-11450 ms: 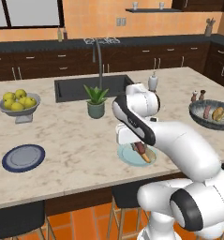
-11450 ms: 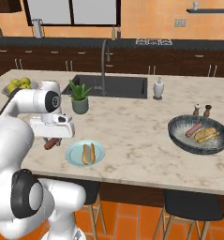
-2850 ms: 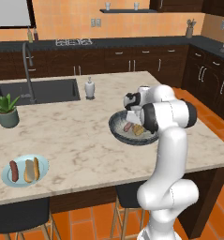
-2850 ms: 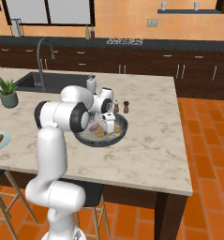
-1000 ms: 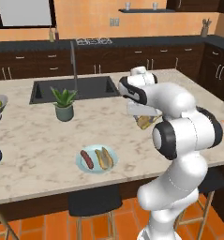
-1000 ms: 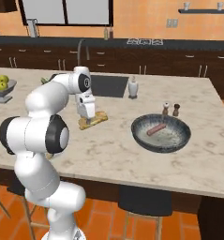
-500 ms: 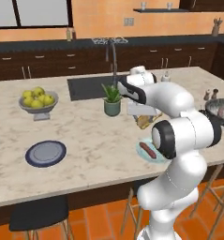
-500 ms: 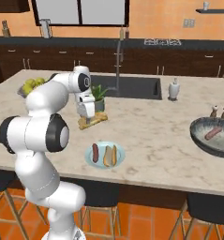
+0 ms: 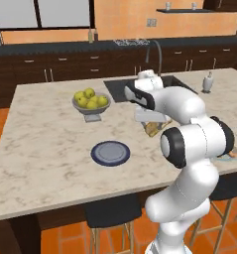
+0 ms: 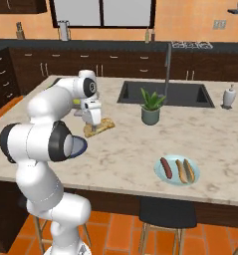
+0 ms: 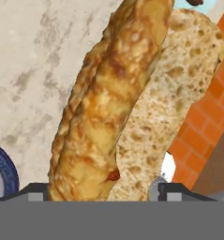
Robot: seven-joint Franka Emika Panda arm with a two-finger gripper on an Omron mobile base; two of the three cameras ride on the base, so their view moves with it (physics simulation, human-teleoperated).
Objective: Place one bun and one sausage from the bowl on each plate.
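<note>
1. Bun [image 11: 108,108] is held between the fingers [image 10: 94,130], above the marble bench [image 10: 130,144]. The fingers stand spread wide across the bun's width.
2. Hand view: the bun is oblong, golden-tan crust mottled with darker brown patches, the surface rough. A paler, porous crumb face shows along one side, as if split lengthwise. A small reddish spot sits low on the crust.
3. Right base view: the bun [image 10: 101,125] hangs tilted under the hand, near the bench's left part, just beside the dark navy plate [image 10: 78,147], which is partly hidden by the arm.
4. Left base view: the same navy plate [image 9: 110,153] lies bare on the bench, flat, with a lighter centre. The bun [image 9: 152,127] shows below the hand to the plate's right, apart from it.
5. Pale blue plate [image 10: 177,171] sits near the front edge, well apart from the hand. It carries a reddish-brown sausage [image 10: 166,167] and another bun [image 10: 185,170], side by side.
6. Grey pedestal bowl of yellow-green fruit [image 9: 91,100] stands behind the navy plate. Potted plant [image 10: 151,108] stands by the sink [image 10: 163,93].
</note>
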